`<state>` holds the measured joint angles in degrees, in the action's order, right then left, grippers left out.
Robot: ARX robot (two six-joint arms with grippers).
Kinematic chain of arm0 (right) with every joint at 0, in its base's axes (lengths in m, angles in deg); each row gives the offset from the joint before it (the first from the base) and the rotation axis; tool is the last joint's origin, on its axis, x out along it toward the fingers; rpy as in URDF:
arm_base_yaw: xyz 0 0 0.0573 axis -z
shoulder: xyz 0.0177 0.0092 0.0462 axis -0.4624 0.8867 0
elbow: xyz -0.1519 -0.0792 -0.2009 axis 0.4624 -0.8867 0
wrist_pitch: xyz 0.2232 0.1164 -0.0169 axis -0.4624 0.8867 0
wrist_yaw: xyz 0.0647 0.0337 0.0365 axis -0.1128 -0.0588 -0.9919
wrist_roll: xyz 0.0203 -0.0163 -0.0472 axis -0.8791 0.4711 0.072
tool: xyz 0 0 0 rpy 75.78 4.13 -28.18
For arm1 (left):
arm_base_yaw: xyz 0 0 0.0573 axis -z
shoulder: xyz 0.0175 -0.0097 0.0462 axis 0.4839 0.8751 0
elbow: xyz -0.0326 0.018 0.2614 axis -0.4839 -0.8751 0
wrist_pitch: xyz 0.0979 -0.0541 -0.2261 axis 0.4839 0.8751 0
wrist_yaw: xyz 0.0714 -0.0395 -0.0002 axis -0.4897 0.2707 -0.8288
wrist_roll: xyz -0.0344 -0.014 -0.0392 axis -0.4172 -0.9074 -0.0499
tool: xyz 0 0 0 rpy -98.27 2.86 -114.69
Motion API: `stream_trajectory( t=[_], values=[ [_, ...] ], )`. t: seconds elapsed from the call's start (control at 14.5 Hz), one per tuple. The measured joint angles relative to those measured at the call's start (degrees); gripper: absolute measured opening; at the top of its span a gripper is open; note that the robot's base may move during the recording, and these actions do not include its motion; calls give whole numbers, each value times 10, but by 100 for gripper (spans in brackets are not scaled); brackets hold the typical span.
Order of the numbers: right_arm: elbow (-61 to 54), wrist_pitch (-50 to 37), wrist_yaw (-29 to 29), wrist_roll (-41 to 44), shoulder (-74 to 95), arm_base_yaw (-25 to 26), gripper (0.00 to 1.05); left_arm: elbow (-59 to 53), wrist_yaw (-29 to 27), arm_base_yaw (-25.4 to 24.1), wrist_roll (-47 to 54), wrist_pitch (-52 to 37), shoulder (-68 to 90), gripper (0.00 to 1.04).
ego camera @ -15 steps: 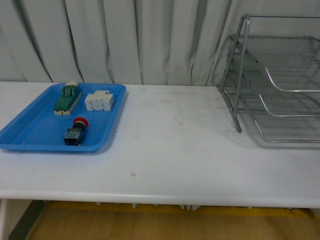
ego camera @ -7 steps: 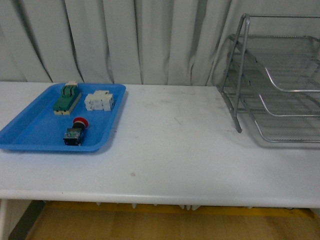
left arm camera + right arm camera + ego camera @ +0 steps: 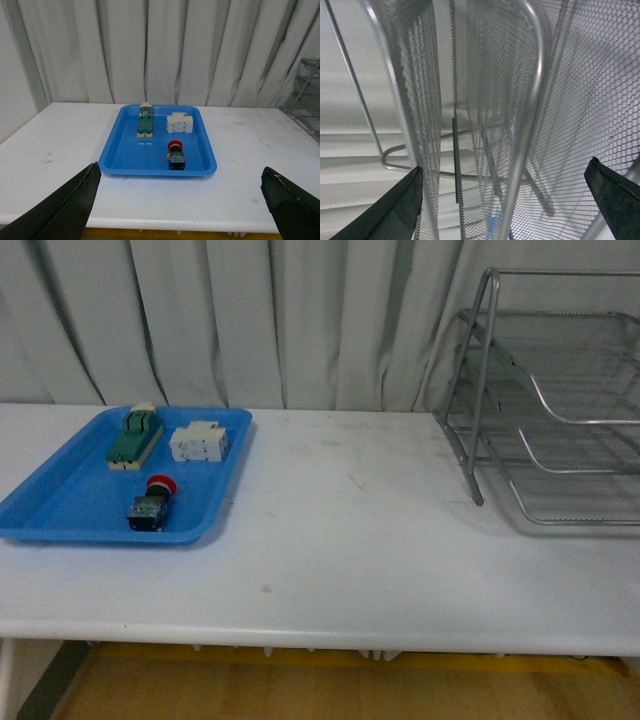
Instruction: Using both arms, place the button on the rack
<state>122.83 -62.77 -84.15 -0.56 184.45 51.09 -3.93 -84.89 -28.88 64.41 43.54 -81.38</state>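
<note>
The button (image 3: 153, 502), red cap on a black body, lies on its side near the front of the blue tray (image 3: 60, 502) at the table's left. The silver wire rack (image 3: 560, 400) stands at the far right. Neither arm shows in the front view. In the left wrist view my left gripper (image 3: 179, 169) is open, and the button (image 3: 175, 155) lies in the tray (image 3: 135, 155) well ahead of its fingers. The right wrist view is filled by the rack's mesh and tubes (image 3: 530, 75), very close to my open right gripper (image 3: 505, 165), which holds nothing.
A green-and-cream switch block (image 3: 135, 437) and a white circuit breaker (image 3: 198, 443) lie at the back of the tray, behind the button. White table surface (image 3: 350, 520) stretches between tray and rack. A grey curtain hangs behind.
</note>
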Motion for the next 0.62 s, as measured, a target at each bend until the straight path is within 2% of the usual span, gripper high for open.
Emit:
stream_trajectory(
  t=[0.34, 0.62],
  values=[
    [1, 0, -3, 10, 12, -4, 98, 0, 0, 0, 0, 0, 0, 98],
    [34, 52, -1, 21, 20, -11, 97, 0, 0, 0, 0, 0, 0, 98]
  ],
)
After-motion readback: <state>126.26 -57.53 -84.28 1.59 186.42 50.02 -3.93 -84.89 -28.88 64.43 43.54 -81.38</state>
